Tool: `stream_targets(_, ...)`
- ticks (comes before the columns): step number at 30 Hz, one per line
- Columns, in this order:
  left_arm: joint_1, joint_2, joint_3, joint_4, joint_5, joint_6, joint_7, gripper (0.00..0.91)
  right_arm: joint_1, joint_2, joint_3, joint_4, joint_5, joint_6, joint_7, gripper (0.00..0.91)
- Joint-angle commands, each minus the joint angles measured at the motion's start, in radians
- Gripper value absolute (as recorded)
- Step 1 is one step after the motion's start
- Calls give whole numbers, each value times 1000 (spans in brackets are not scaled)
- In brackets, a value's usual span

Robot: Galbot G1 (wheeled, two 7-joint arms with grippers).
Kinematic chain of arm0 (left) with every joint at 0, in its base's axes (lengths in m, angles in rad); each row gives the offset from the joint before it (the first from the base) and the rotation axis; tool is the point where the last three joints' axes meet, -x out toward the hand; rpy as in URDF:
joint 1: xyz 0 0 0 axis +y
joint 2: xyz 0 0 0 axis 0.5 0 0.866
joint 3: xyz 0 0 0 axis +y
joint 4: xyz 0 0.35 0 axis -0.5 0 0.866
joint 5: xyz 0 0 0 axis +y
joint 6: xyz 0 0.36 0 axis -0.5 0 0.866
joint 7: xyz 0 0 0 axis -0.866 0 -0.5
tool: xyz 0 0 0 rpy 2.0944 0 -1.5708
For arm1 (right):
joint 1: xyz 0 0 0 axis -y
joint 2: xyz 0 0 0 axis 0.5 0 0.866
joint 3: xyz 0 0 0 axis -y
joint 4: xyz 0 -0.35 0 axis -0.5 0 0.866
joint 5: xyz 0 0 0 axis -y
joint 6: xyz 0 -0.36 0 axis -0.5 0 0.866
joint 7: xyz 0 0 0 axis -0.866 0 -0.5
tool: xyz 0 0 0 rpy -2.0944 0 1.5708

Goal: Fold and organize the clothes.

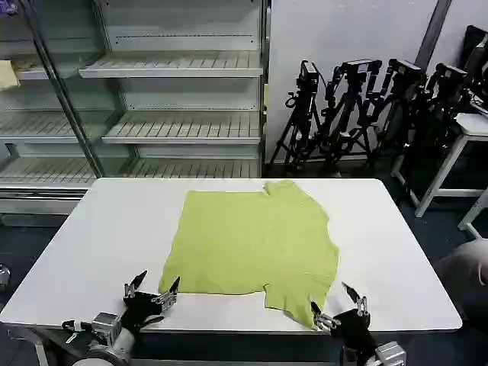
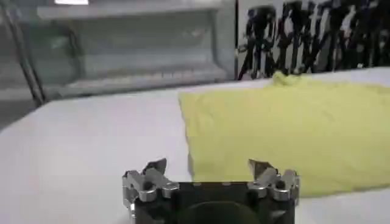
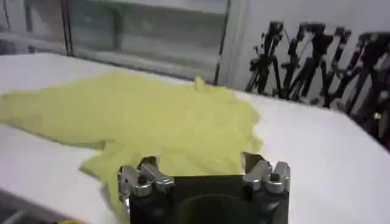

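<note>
Nearest the robot, along the front edge of the white surface (image 1: 107,229): left end effector (image 1: 151,291) released, fingers spread wide, poised just beside the near-left corner of the lime yellow-green T-shirt (image 1: 252,240), seemingly not yet touching fabric. Right end effector (image 1: 336,305) likewise released and spread, at the T-shirt's near-right corner, where a rumpled sleeve flap hangs toward the front edge; one fingertip close to or brushing that flap, contact hard to tell. In the left wrist view, left end effector (image 2: 210,179) straddling the T-shirt (image 2: 286,137) edge, one finger over bare surface, the other over cloth. In the right wrist view, right end effector (image 3: 204,176) directly above the crumpled sleeve of the T-shirt (image 3: 152,122). Beyond the end effectors: T-shirt spread mostly flat across the middle of the surface, a small raised pucker at the far edge. Probable step in hand: pinching both near corners for a first fold away from the robot. To do it well: lower both together, slide a fingertip under the thin hem instead of pressing from above, catch only one layer on the left, gather the loose sleeve flap fully on the right, lift evenly to keep the fold line straight. Risk: thin fabric slipping or bunching. Farther back, past the T-shirt: wire shelving (image 1: 179,126) and a cluster of black tripods (image 1: 366,107).
</note>
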Motion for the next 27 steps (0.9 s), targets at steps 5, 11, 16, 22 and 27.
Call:
stream_targets(5, 11, 3, -22, -3, -69, 67, -23, 907, -43, 4, -26, 12, 19, -41, 28, 907)
stream_targets(11, 8, 2, -17, -6, -62, 67, -7, 907, -32, 20, -60, 21, 6, -46, 42, 907)
stream_targets(16, 7, -2, -20, -5, -58, 66, 3, 10, -25, 18, -62, 18, 6, -46, 39, 131)
stream_targets(22, 13, -7, -14, -3, -56, 67, 6, 20, -8, 28, -82, 3, 9, -62, 41, 0)
stream_targets(27, 13, -8, -9, -3, -57, 66, 7, 20, -1, 27, -87, 4, 9, -60, 37, 0)
